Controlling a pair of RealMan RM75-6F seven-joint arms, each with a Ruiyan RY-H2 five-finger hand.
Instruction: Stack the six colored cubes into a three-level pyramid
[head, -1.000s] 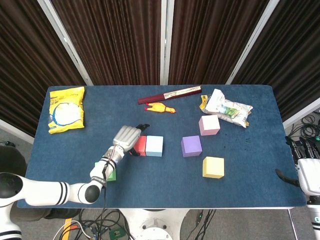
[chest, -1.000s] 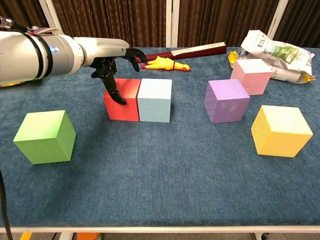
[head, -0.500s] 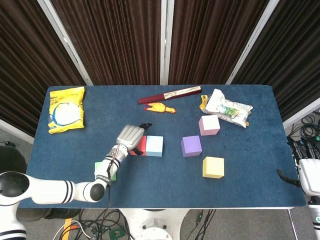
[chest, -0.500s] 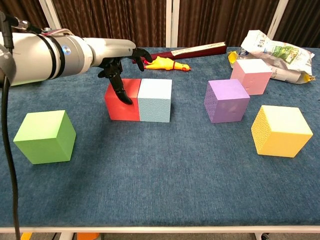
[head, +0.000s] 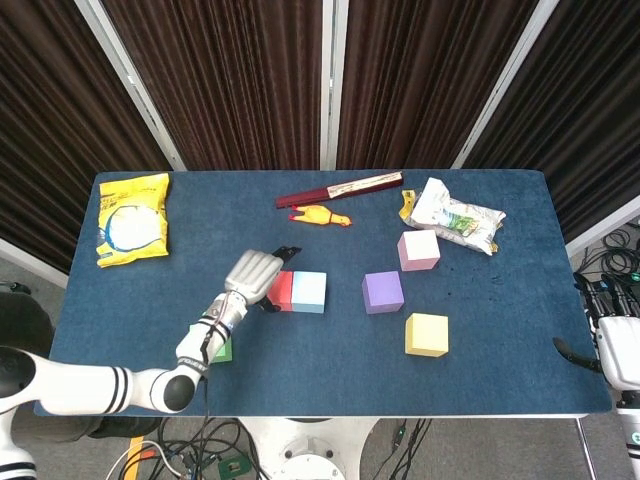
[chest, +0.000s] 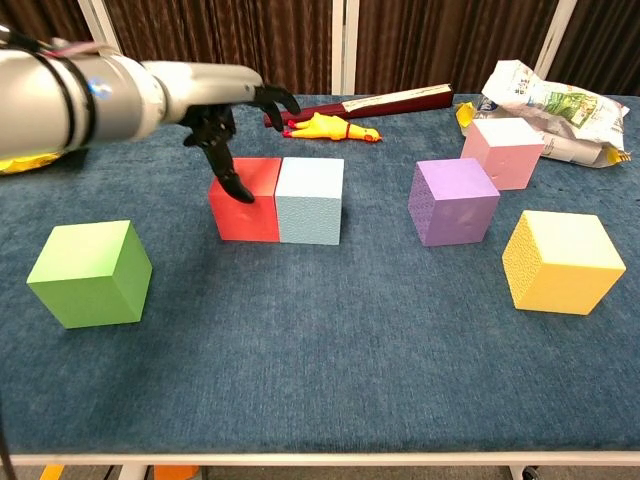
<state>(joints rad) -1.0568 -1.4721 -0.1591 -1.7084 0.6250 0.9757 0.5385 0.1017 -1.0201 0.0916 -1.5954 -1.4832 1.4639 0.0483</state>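
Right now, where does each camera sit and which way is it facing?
Head view: high above the near edge, looking steeply down on the whole table and the curtains behind; shows the left arm, the left hand at the red cube, and the right hand off the right edge.
Chest view: low at the near edge, facing slantwise down across the table toward the curtains; shows only the left forearm and left hand.
Shared: all six cubes, the rubber chicken, and the left hand.
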